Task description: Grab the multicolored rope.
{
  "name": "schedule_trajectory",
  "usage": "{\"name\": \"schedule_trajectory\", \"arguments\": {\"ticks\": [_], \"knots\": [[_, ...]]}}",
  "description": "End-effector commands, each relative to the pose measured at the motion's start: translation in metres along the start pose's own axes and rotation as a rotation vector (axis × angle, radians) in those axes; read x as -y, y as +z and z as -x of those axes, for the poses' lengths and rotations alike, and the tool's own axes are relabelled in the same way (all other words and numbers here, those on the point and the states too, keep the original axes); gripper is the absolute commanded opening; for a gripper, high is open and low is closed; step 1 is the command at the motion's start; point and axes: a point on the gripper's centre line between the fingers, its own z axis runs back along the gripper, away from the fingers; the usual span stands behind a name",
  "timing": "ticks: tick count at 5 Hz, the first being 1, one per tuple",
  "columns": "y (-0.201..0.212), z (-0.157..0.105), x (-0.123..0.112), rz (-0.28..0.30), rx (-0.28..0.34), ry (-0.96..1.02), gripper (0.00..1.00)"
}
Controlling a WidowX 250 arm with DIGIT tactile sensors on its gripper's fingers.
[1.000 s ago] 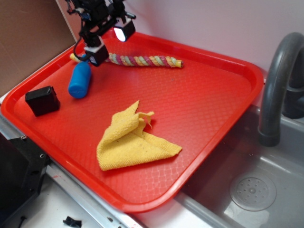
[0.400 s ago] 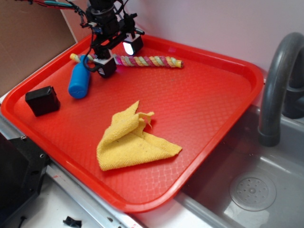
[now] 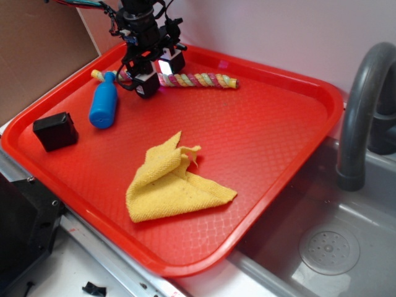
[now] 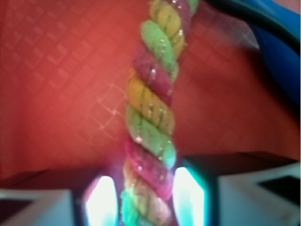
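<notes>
The multicolored rope (image 3: pixel 192 80) lies along the far edge of the red tray (image 3: pixel 266 148) on the bench, its left end toward the far left corner, just beside the blue bottle (image 3: pixel 103 106). The pincer (image 3: pixel 154 74) straddles that left portion, fingers apart, one lit pad (image 4: pixel 188 195) on each side of the strands. A sound grasp would call for closing squarely across the twist, low enough to trap every strand.

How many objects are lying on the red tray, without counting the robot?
4: the multicolored rope at the back, blue bottle and black box left, yellow cloth in front. None seems hidden.
</notes>
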Motion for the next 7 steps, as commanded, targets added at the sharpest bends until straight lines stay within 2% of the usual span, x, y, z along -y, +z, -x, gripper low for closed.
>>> {"name": "schedule_trajectory", "arguments": {"ticks": [1, 2, 3, 4, 5, 6, 7], "knots": [[0.034, -0.005, -0.003, 0.062, 0.043, -0.277, 0.0], [0.059, 0.01, 0.003, 0.052, 0.066, -0.53, 0.0], [0.105, 0.035, -0.002, 0.031, 0.109, -0.784, 0.0], [0.144, 0.06, -0.025, 0.07, 0.002, -1.029, 0.0], [0.189, 0.077, -0.057, 0.103, 0.002, -1.278, 0.0], [0.207, 0.071, -0.074, 0.116, -0.103, -1.52, 0.0], [0.213, 0.067, -0.086, 0.136, -0.062, -1.503, 0.0]]}}
